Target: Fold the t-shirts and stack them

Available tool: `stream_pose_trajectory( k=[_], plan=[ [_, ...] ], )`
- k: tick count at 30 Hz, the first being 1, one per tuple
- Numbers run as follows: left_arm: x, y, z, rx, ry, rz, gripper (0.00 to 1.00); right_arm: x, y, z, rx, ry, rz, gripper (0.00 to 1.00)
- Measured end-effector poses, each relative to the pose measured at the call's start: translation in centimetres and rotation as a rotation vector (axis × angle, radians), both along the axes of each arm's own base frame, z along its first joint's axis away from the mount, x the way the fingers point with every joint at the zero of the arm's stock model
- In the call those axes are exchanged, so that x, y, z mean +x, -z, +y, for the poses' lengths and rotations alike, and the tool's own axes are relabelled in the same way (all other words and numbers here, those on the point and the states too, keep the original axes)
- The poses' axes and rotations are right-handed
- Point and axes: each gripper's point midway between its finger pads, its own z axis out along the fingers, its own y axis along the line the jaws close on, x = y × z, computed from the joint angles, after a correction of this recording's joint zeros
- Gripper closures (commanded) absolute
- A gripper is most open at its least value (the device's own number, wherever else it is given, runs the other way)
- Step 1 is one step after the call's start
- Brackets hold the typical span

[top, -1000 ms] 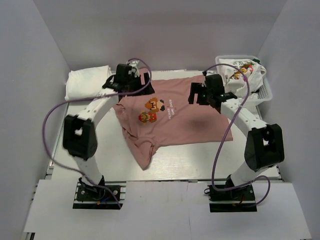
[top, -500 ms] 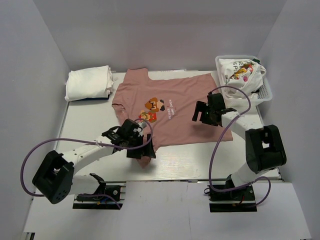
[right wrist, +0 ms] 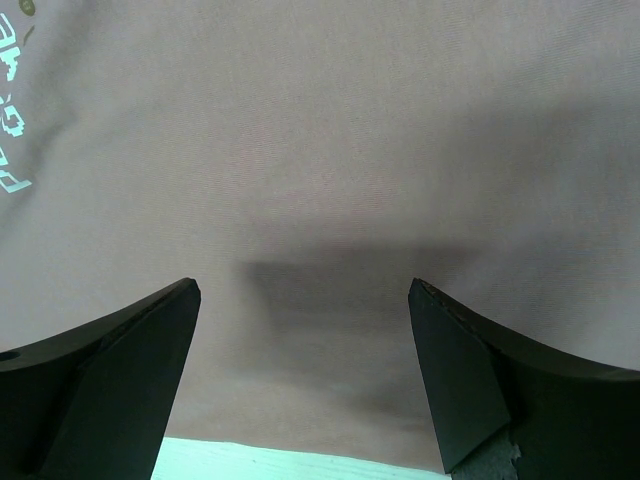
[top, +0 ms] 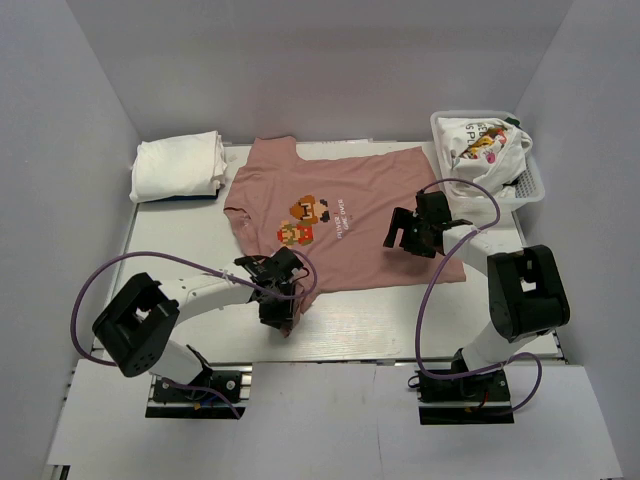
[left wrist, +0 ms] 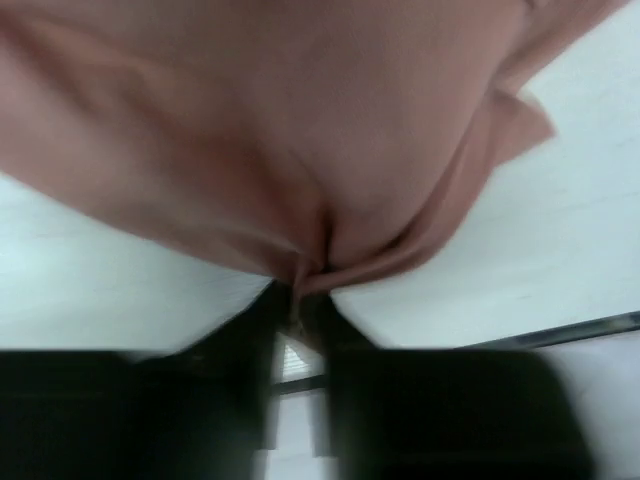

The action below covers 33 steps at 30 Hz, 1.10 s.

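Note:
The dusty-pink t-shirt (top: 365,215) lies spread print-up on the white table (top: 175,235), with one sleeve bunched toward the near edge. My left gripper (top: 281,305) sits on that bunched sleeve. In the left wrist view it (left wrist: 303,290) is shut on a pinched fold of the pink t-shirt (left wrist: 300,150). My right gripper (top: 402,233) hovers over the shirt's right part. In the right wrist view it (right wrist: 305,295) stands open, with flat pink fabric (right wrist: 330,150) under it and nothing between its fingers (right wrist: 470,380).
A folded white t-shirt stack (top: 178,165) rests at the back left. A white mesh basket (top: 533,183) at the back right holds a crumpled white printed t-shirt (top: 478,143). Purple cables loop from both arms. The table's near edge (left wrist: 570,328) is close behind the left gripper.
My left arm swung from the shirt's back-left corner to the near sleeve and closed on the fabric. My right gripper shifted slightly nearer along the shirt's right side, still open.

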Motion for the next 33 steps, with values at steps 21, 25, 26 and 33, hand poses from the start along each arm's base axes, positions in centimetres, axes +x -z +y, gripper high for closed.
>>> stream_pose_trajectory(
  k=[21,25,26,33],
  plan=[
    [-6.7,-3.8,8.7,0.357,-0.221,0.189,0.00,0.4,0.8,-2.0,-0.012,0.075,0.016,0.10],
    [-7.2,-4.6,9.0,0.377,-0.206,0.208,0.00,0.4,0.6,-1.7,-0.004,0.035,0.001,0.10],
    [-6.8,-5.0,8.8,0.370,-0.203,0.197,0.00,0.2,0.6,-1.5,0.002,0.021,-0.001,0.10],
    [0.9,-8.0,4.9,0.215,-0.211,-0.090,0.00,0.0,-3.0,-1.1,0.024,-0.029,-0.119,0.10]
  ],
)
